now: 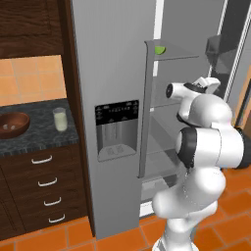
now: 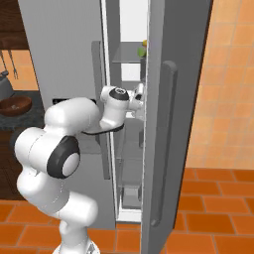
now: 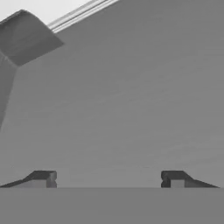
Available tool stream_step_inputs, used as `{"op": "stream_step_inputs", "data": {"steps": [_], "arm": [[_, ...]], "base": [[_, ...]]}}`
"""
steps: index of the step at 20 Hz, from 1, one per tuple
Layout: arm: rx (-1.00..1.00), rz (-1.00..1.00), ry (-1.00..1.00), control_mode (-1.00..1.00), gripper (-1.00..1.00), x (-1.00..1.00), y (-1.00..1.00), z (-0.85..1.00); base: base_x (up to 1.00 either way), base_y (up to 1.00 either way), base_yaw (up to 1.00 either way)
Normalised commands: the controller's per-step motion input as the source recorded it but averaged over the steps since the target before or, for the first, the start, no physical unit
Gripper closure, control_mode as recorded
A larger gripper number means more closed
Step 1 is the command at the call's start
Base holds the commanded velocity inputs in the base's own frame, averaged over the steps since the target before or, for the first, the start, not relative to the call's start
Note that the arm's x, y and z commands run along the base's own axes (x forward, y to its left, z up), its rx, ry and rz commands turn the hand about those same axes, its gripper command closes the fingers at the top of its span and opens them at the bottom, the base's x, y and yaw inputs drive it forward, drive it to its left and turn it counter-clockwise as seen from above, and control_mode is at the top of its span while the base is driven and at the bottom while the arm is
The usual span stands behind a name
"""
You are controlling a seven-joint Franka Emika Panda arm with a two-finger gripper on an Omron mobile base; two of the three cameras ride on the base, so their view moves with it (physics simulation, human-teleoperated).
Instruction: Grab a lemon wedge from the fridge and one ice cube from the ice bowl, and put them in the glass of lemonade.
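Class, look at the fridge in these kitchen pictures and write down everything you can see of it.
The fridge is tall, grey and steel-looking, with two doors and long vertical handles. Its left door is shut and carries a black dispenser panel. The right door stands open, showing pale shelves. A lemon wedge lies on an upper shelf. Dark wooden cabinets flank its left side.

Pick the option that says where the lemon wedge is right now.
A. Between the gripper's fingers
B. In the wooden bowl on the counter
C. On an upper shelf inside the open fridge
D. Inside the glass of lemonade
C: the lemon wedge lies on an upper shelf inside the open fridge, above the arm; the gripper is open and holds nothing.
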Motion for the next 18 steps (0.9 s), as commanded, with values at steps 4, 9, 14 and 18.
{"op": "stream_step_inputs", "data": {"steps": [4,9,14,18], "arm": [[0.00,-0.20,0.04,-1.00,-1.00,-0.39,-1.00,0.00],[0.00,-0.20,0.01,-1.00,-1.00,-0.35,-1.00,0.00],[0.00,-0.11,0.00,-1.00,-1.00,-0.08,-0.94,0.00],[0.02,-0.01,-0.10,-1.00,-1.00,-0.04,-0.66,0.00]], "base": [[0.00,0.00,0.00],[0.00,0.00,0.00],[0.00,0.00,0.00],[0.00,0.00,0.00]]}}
